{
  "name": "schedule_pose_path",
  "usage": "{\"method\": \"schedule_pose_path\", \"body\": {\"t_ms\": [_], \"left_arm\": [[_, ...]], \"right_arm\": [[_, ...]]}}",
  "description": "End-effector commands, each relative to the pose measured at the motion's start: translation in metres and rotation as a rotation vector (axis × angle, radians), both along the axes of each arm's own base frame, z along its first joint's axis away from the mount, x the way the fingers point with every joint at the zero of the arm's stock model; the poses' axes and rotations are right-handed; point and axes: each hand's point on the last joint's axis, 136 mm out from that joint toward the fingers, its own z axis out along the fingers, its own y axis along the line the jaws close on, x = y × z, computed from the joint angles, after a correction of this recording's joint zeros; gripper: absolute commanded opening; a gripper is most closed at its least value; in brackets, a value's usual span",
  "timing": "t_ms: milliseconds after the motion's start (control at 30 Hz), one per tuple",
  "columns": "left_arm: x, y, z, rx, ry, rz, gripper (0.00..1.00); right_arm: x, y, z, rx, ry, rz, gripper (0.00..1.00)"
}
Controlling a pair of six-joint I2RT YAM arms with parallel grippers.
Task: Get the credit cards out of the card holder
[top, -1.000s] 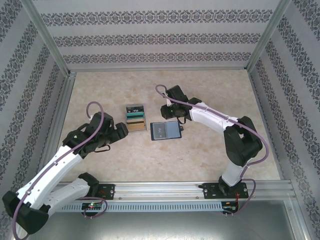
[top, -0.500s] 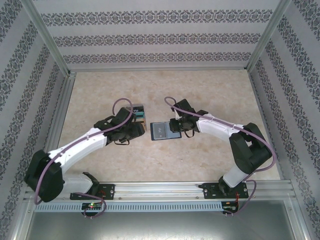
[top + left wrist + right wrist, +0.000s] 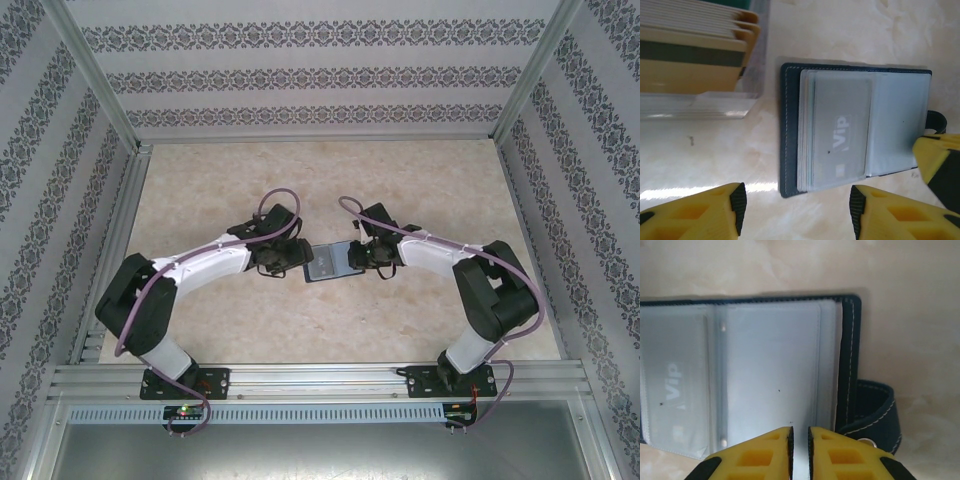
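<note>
Marbled beige desk (image 3: 200, 320) carries the dark navy folding card holder (image 3: 330, 262), open flat between the arms, with a pale "Vip" credit card (image 3: 842, 140) in its clear pocket. At its left edge the left tool (image 3: 797, 207) gapes wide, and the right tool (image 3: 800, 440) is nearly closed at the sleeve rim. If the left tool bites sleeve rather than card, the whole holder likely drags along.

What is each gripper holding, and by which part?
The right gripper holds nothing, its fingers slightly apart over a clear inner sleeve, near the tab. The left gripper, jaws apart, holds nothing.
</note>
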Motion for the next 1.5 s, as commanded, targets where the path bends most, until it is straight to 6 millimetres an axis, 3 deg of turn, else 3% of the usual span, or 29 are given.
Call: {"method": "schedule_pose_path", "body": {"t_ms": [0,400,600,733,933,1300,1467], "left_arm": [[0.009,-0.022,0.005,-0.039,-0.025,-0.054,0.57],[0.015,-0.041,-0.018,-0.047,0.027,-0.092,0.49],[0.015,-0.045,-0.024,-0.058,0.039,-0.097,0.45],[0.015,-0.044,-0.02,-0.056,0.032,-0.098,0.46],[0.014,-0.042,-0.016,-0.053,0.024,-0.102,0.45],[0.014,-0.049,-0.016,-0.065,0.025,-0.118,0.45],[0.015,-0.051,-0.019,-0.065,0.029,-0.119,0.45]], "right_arm": [[-0.008,-0.006,-0.016,-0.021,0.04,-0.032,0.19],[-0.024,0.01,-0.026,0.009,0.077,-0.032,0.18],[-0.025,0.008,-0.024,-0.001,0.073,-0.033,0.18],[-0.019,0.002,0.003,-0.021,0.011,-0.031,0.2],[-0.012,-0.022,0.034,-0.013,-0.062,-0.095,0.37],[-0.004,-0.013,0.002,0.061,0.039,-0.082,0.36],[-0.006,-0.015,-0.016,0.033,0.075,-0.083,0.28]]}}
